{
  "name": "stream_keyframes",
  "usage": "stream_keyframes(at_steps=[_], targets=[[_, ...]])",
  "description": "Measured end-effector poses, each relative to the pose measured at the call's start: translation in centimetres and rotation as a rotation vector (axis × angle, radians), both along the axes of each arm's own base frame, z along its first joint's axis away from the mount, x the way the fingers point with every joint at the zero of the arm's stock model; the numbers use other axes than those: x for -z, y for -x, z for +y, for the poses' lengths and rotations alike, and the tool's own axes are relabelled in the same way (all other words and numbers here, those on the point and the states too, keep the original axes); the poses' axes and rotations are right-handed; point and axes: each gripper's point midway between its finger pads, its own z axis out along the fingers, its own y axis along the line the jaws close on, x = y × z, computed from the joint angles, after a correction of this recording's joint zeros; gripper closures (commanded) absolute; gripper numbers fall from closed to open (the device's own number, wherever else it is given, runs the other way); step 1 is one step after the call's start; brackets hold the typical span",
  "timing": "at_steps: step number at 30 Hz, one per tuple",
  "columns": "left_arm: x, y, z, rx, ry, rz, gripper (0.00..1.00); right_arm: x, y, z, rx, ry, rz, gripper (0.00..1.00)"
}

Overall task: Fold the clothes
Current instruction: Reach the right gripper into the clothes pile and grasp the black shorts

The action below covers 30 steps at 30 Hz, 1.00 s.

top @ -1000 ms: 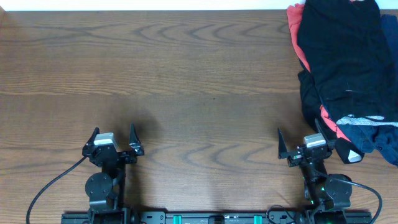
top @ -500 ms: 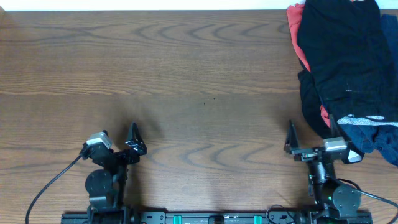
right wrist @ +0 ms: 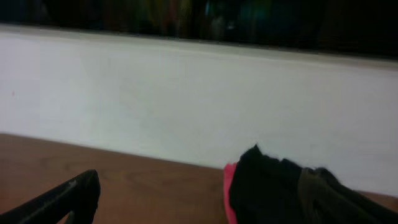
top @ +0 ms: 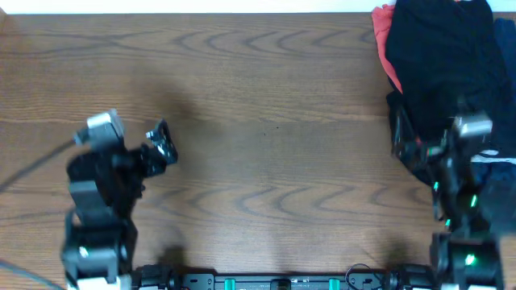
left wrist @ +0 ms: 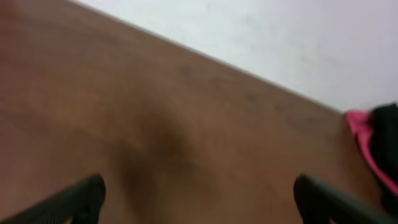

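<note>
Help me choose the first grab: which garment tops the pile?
The black garment: it drapes over the others, the coral-red one only peeking out along its left edge.

A wooden table (top: 258, 105) takes up nearly the whole view from above, dark brown with long wavy grain running side to side (the swirls show clearest near the centre). Soft shadows lie on its left part. Past its far edge stands a plain white wall (right wrist: 155, 106), and above that a dark strip (right wrist: 186, 15) with blurred coloured glints.
</note>
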Motion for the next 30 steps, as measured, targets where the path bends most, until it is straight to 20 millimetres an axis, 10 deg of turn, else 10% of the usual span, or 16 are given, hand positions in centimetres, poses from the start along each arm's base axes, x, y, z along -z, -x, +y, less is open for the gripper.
stream_keyframes(at_steps=[12,21,30], targets=[[1.3,-5.5,-1.1,0.099,0.047,0.404,0.02,2.5,-11.2,1.5,-0.131,-0.054,0.521,0.01],[8.4,-7.4,-2.2,0.151,0.116,0.633,0.02,10.9,-14.2,1.2,-0.127,-0.088,0.773,0.01],[12.9,-6.7,-2.8,0.169,0.17,0.81,0.02,14.3,-13.7,-9.5,0.158,-0.153,0.864,0.03]])
